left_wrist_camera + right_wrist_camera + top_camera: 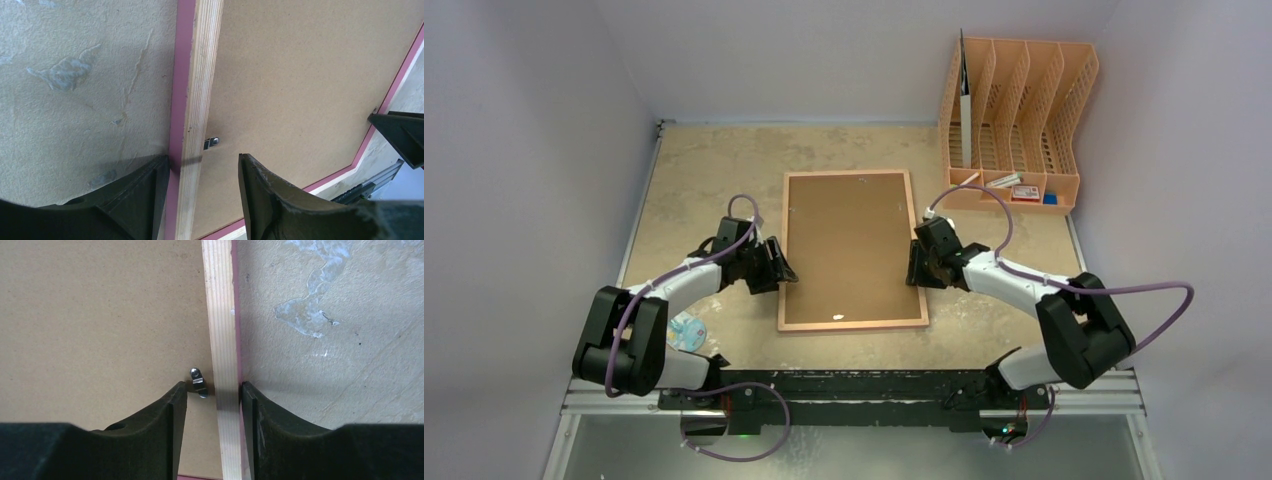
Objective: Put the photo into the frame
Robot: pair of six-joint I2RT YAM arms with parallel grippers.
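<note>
The frame lies back side up in the middle of the table, with the brown hardboard backing set in it. The photo is not in view. My left gripper is open astride the frame's left rail: the outer finger touches the pink edge, the inner finger stands over the backing. A small metal clip sits just ahead. My right gripper is open astride the right rail, its outer finger at the pink edge, with a clip by the inner finger.
An orange file rack stands at the back right with a black-and-white sheet upright in its left slot and small items at its base. A round pale-blue item lies by the left arm. White walls close in on three sides.
</note>
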